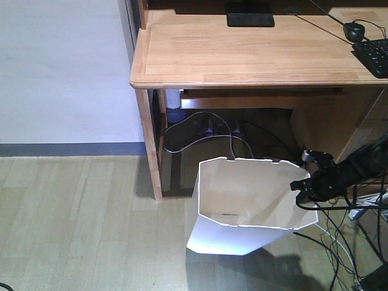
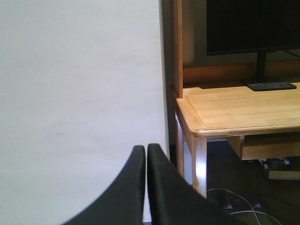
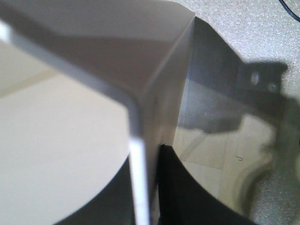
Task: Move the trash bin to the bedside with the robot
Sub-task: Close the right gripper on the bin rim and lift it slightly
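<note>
The white trash bin (image 1: 242, 209) hangs tilted above the wood floor in front of the desk, its octagonal rim facing up. My right gripper (image 1: 301, 186) is shut on the bin's right rim; in the right wrist view the rim wall (image 3: 140, 178) runs between the two black fingers (image 3: 178, 187). My left gripper (image 2: 146, 149) is shut on nothing and points at a white wall. The bedside is out of view.
A wooden desk (image 1: 242, 60) stands right behind the bin, with a monitor base (image 1: 250, 15), keyboard (image 1: 376, 57) and mouse (image 1: 353, 29). Cables (image 1: 212, 133) lie under the desk and at the right (image 1: 345, 242). A white wall (image 1: 60, 66) is at left.
</note>
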